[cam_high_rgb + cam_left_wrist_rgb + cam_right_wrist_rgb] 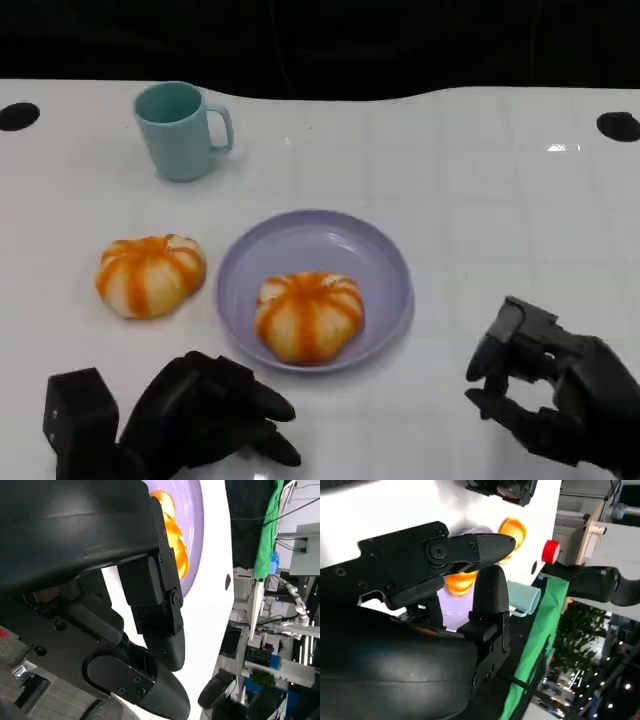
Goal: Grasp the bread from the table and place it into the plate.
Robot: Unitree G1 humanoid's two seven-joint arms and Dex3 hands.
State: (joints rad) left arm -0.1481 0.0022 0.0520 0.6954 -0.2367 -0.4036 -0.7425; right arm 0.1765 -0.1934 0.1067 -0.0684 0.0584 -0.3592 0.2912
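No readable text in any view.
You find no words, labels, brands or numbers on the objects, the table or the background equipment.

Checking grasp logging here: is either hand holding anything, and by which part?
Nothing is held. The left hand and right hand both hover empty near the plate.

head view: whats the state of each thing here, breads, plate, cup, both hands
bread in plate: lying in the plate, untouched
bread on table: on the table left of the plate, not grasped
plate: holds one bread
cup: upright, handle to the right
left robot hand: holds nothing, near the table's front edge
right robot hand: fingers closed, holds nothing
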